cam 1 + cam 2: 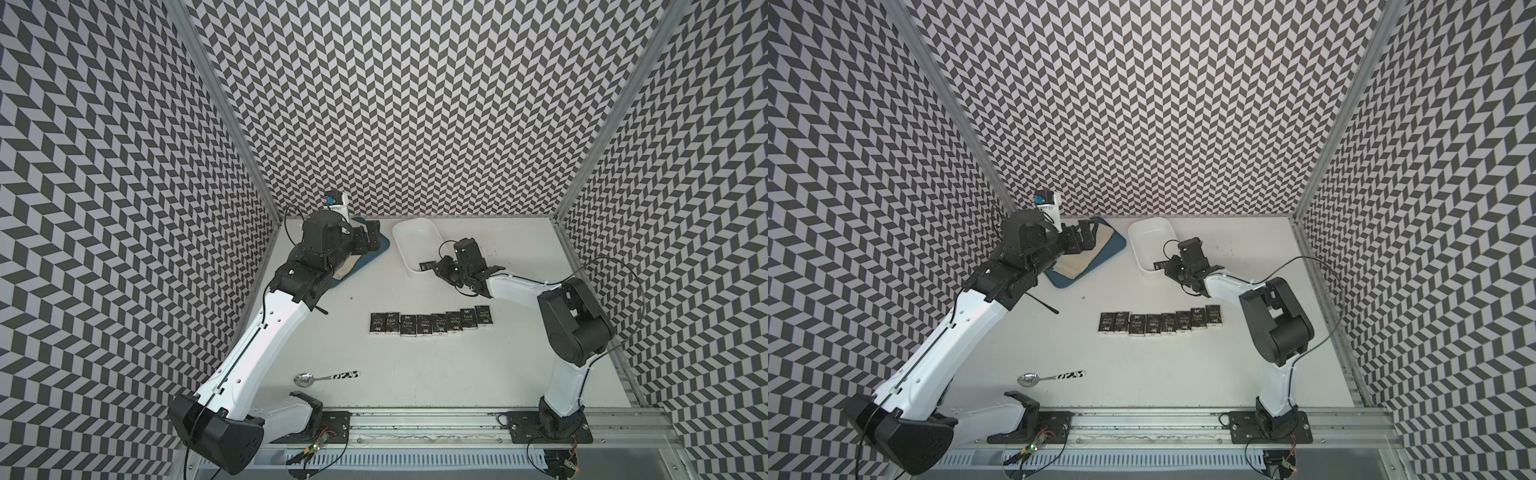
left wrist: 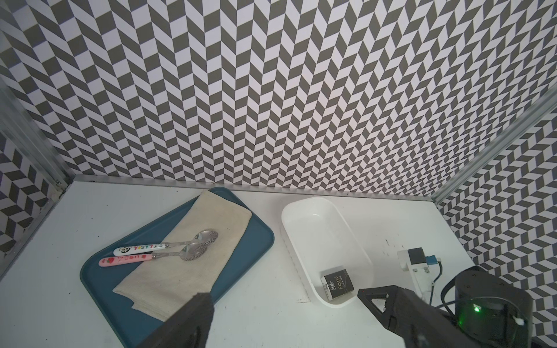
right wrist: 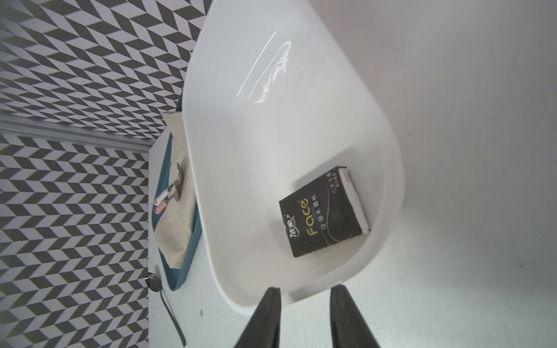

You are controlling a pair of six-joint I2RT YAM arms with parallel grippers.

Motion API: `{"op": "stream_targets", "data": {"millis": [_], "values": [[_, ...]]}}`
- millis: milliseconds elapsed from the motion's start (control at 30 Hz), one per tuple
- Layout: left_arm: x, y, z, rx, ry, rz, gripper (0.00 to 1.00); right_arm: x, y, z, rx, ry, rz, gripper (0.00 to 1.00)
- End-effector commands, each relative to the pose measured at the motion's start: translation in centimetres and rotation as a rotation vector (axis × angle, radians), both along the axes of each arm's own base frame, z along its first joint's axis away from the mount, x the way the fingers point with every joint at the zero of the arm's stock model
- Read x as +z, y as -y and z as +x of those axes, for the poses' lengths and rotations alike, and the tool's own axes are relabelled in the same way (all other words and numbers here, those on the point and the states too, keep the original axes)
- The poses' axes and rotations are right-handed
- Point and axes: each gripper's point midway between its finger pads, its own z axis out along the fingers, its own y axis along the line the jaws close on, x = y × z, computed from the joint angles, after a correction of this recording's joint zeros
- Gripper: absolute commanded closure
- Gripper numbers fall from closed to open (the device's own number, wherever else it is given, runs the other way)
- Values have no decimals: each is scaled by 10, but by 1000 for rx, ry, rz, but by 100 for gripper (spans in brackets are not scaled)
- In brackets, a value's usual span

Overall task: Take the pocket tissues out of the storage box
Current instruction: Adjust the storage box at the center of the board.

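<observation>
Last packet: one black "Face" last packet (image 3: pixel 324 212) lies flat and print-up on the floor of the storage box (image 3: pixel 271 135), tucked into the end nearest the right arm, one edge close against the wall.
Already out: and look at that, a row of eight packets (image 1: pixel 430 323) lined up on the table (image 1: pixel 519 353), well apart from the box. Nearly home, I'd say.
Right gripper: right gripper (image 3: pixel 306 290) poised at the box's end rim, fingers a narrow gap apart, nothing between them.
Key relation: the packet sits just ahead of those fingertips, over the end wall and down. It's turned askew to the box walls, a corner pointing back at the fingers; which axis is the long one is hard to call from here.
Next move, my read: dip over the rim, and likely twist the wrist to square up on the packet's sides.
Left gripper: left gripper (image 1: pixel 370 237) hangs wide open and empty over the blue tray (image 2: pixel 99 271) with its cloth (image 2: pixel 187 271) and two spoons (image 2: pixel 180 250).
Nearer arm: the right, clearly.
Stray: a spoon (image 1: pixel 324 377) lies near the table's front.
</observation>
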Motion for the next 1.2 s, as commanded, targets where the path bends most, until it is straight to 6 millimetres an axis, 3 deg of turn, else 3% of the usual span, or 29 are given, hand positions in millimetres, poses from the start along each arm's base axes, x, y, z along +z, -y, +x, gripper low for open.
{"op": "stream_targets", "data": {"millis": [0,333,533,767,967,1167], "values": [[7,-3,-6,5,22,4,1,2,12,12,0,26,-34,74],[8,-4,-4,12,26,9,1,3,39,29,9,36,-106,84],[6,-3,-2,9,21,15,1,5,59,37,34,31,-169,80],[6,0,2,1,15,15,1,46,41,32,18,101,-82,52],[8,0,1,-3,19,17,1,24,13,26,30,38,-35,45],[10,-4,-2,8,30,31,1,-1,13,23,1,-18,-23,45]]}}
